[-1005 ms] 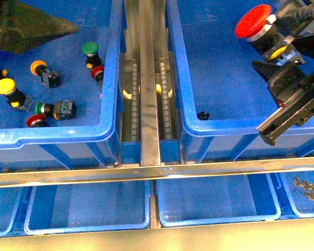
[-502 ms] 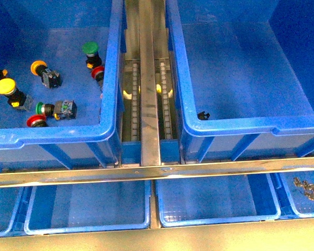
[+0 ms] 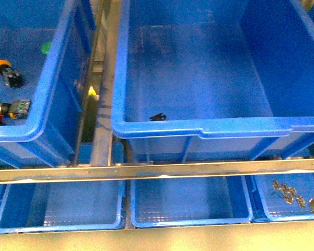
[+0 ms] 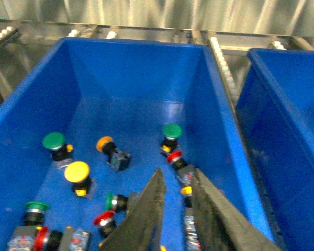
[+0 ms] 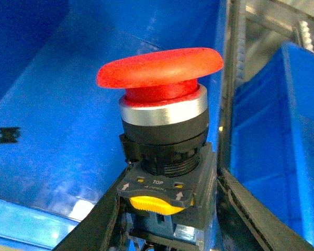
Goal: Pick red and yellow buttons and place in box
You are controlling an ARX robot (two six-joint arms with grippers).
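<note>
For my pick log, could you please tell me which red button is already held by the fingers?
The large red-capped button clamped between the right fingers; the other red buttons lie loose in the left crate.

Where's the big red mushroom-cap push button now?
In the right wrist view, the red mushroom-capped push button is clamped in the right gripper, with the floor of the large deep blue plastic crate behind it; the front view doesn't show it.
</note>
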